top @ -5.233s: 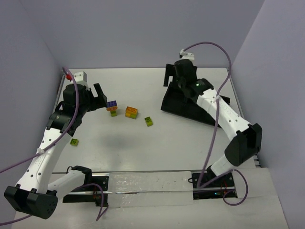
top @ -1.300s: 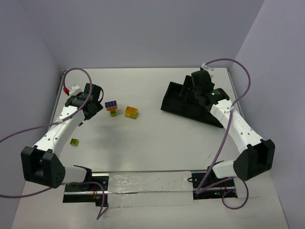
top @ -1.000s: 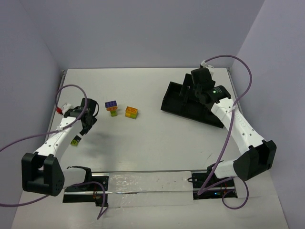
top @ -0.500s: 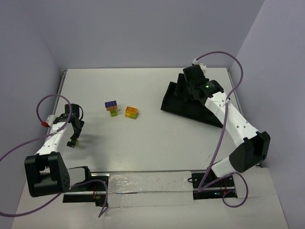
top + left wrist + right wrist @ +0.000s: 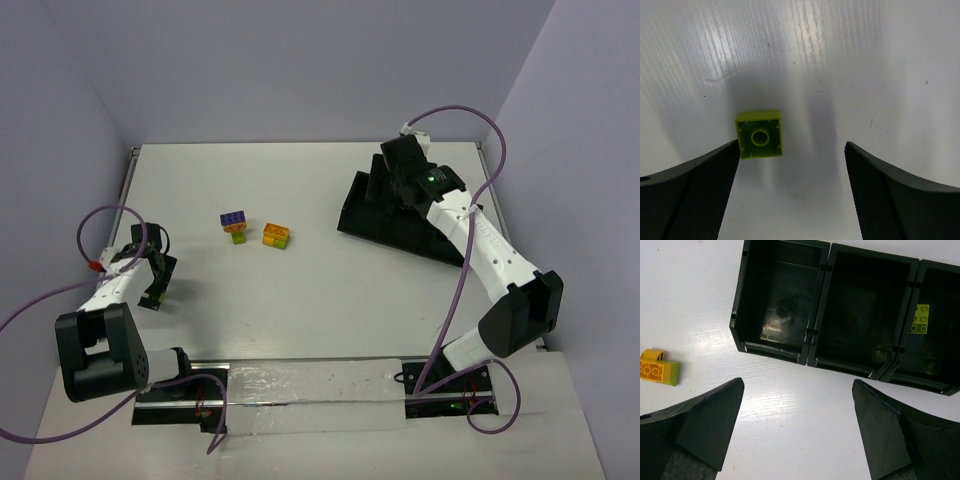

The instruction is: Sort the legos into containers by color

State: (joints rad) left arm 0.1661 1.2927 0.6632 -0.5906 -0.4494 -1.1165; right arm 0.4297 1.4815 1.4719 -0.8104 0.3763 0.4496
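A lime lego (image 5: 759, 134) lies hollow side up on the white table, just off the tip of the left finger of my left gripper (image 5: 791, 150). That gripper is open and low over it, at the table's left edge (image 5: 155, 288). A blue-purple lego stacked on orange and lime ones (image 5: 235, 224) and an orange lego (image 5: 276, 236) lie mid-table. My right gripper (image 5: 797, 385) hangs open and empty before the black tray of containers (image 5: 812, 335). The tray's right compartment holds a lime lego (image 5: 920, 319); the other two look empty.
The tray (image 5: 380, 232) sits angled at the back right, with the right arm above it. The orange lego on a lime one (image 5: 657, 371) shows at the left edge of the right wrist view. Purple cables loop from both arms. Walls close in left, back and right.
My left arm has swung left and toward the table's front from beside the stacked legos and come down over the lone lime lego. The right gripper has shifted slightly right over the tray.
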